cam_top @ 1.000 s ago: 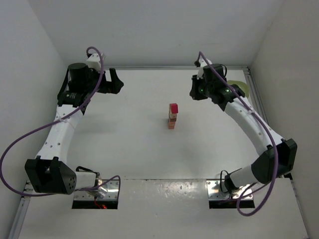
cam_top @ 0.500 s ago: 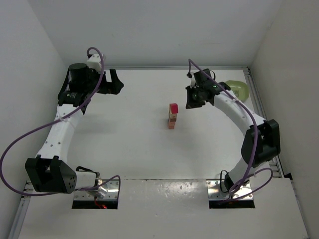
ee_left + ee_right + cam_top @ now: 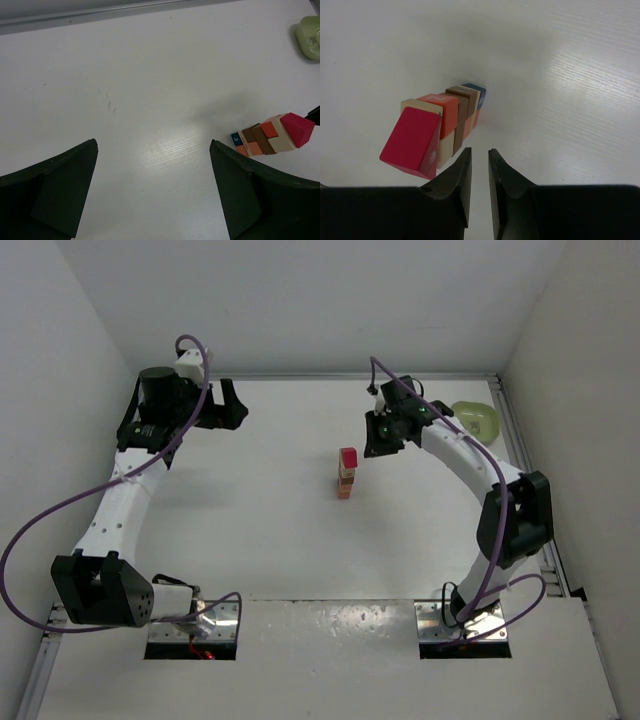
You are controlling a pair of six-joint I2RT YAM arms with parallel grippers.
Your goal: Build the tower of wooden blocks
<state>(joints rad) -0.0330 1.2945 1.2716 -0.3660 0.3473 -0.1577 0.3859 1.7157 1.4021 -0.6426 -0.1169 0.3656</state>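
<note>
**Reader:** Which parts cannot be read?

**Legend:** Top view: the right gripper [image 3: 372,445] is 1 dark mass. Its fingers cannot be told apart there, nor can it be told whether it touches the tower [image 3: 345,480]. The tower's lower blocks merge, so no count is given. Left wrist view: the light green bowl [image 3: 310,30] is cut by the right edge. The left gripper's fingers [image 3: 60,190] are cut by the bottom edge. A dark sliver at the right edge, beside the red block [image 3: 297,129], is too small to identify.

**Reader:** And the 2 tools?

**Legend:** Right wrist view: the right gripper's jaws are parted by only a narrow slit, with nothing between them. The tips are just beside the red block, not around it. The left gripper [image 3: 152,145] is spread wide and empty, with bare table [image 3: 150,75] between its fingers. It is well apart from the tower.

**Reader:** Where does the tower stand?

**Legend:** Upright near the middle of the table as a narrow column. The red block is on top, with pale, orange and brown blocks beneath and a dark blue block [image 3: 476,91] at the base.

**Reader:** What differs from 1 second earlier?

**Legend:** The right gripper was then at the back right, covering most of the bowl. It has since come left to the tower's top, and the bowl now shows almost whole. The tower and the left arm are unchanged.
</note>
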